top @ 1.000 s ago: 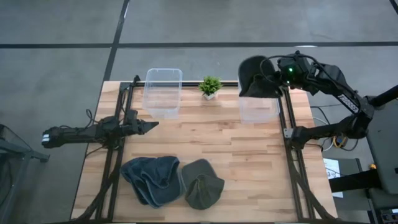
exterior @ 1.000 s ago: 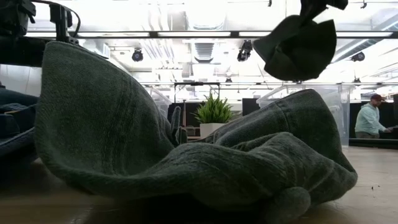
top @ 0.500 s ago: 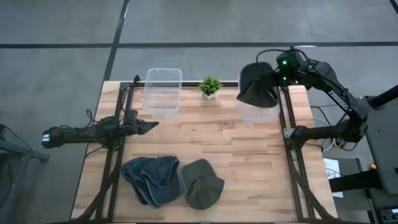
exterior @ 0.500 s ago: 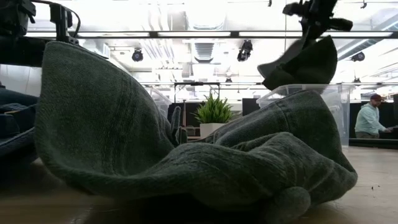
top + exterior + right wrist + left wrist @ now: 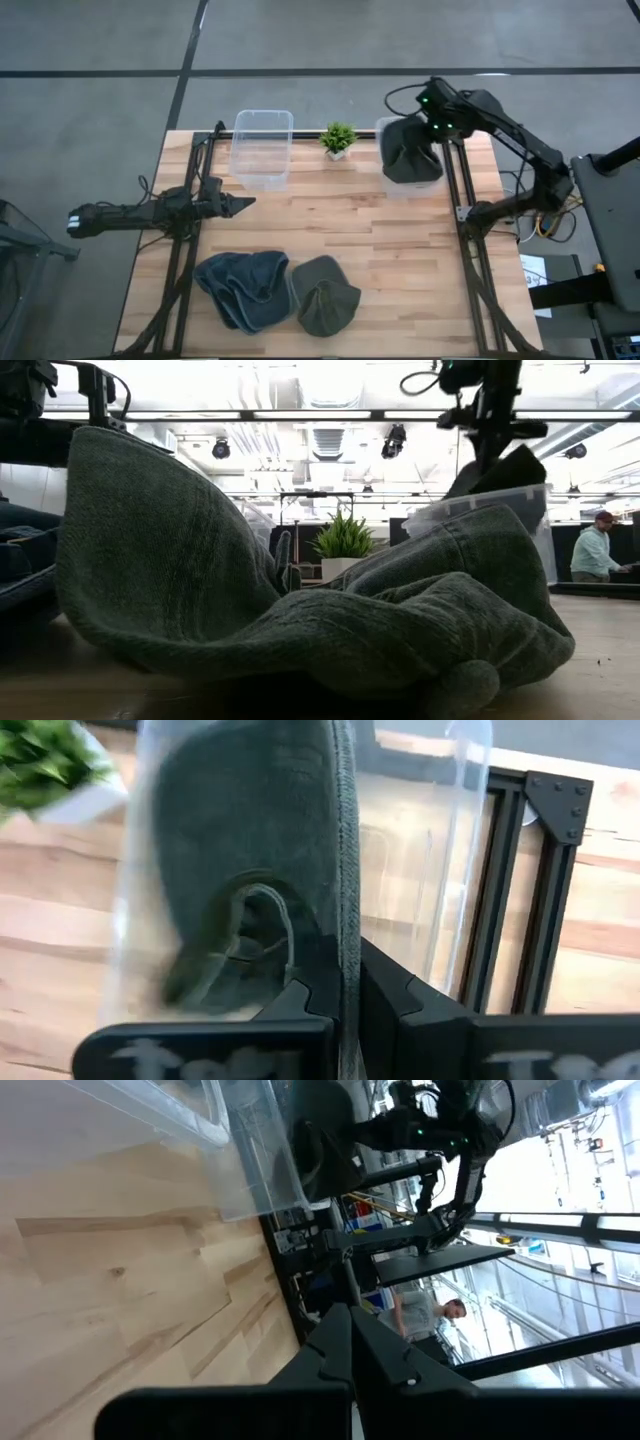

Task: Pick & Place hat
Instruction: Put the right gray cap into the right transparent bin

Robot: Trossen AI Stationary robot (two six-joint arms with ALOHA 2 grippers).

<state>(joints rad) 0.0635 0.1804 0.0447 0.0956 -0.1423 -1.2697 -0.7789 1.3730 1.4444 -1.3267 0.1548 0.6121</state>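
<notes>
1. Down from well above the bin a second ago to inside it now: dark grey hat [image 5: 408, 160] lowered into the right clear plastic bin [image 5: 384, 128] at the table's far right, carried there by the right gripper [image 5: 432, 112].
2. Wooden table [image 5: 400, 250] otherwise as before; left clear bin [image 5: 262, 148] holding nothing visible, small potted plant [image 5: 338, 138] between the two bins.
3. Near edge: blue-grey hat [image 5: 245, 288] and olive-grey hat [image 5: 325, 296] lying just beside each other, filling the low view, waiting.
4. Left gripper [image 5: 240, 202] parked over the left side of the table, well apart from the hats, fingers closed to a point with nothing between them.
5. Right wrist view: right fingers [image 5: 395, 995] clamped on the hat's brim edge, crown hanging down inside the bin wall.
6. Low view: part of the hat poking above the bin rim beside the arm, so not fully settled, by the look of it.
7. Judgement for the step in hand: lower a touch more, centre over the bin floor, then open the fingers fully before lifting.
8. Lift straight up, keeping clear of the bin wall; risk of fabric snagging on a finger and dragging the hat or the light bin along.
9. Person [image 5: 598, 550] far off in the room, no part in this.
</notes>
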